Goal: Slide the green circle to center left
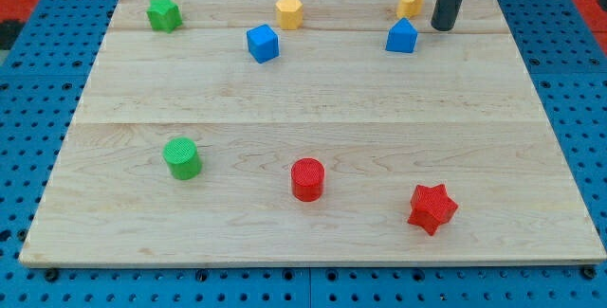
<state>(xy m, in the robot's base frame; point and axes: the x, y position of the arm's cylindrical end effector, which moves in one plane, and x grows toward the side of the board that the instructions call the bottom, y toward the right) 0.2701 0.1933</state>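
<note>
The green circle [181,157], a short green cylinder, stands on the wooden board [313,99] at the view's lower left. My tip [442,27] rests on the board near the view's top right, just right of a blue pentagon-like block [402,37] and right of and below a yellow block [410,3]. The tip is far from the green circle, across the board to the upper right of it.
A green star [164,13] sits at the top left. A yellow hexagon [289,11] and a blue cube [263,43] sit at top centre. A red cylinder [307,179] and a red star [432,208] sit along the bottom.
</note>
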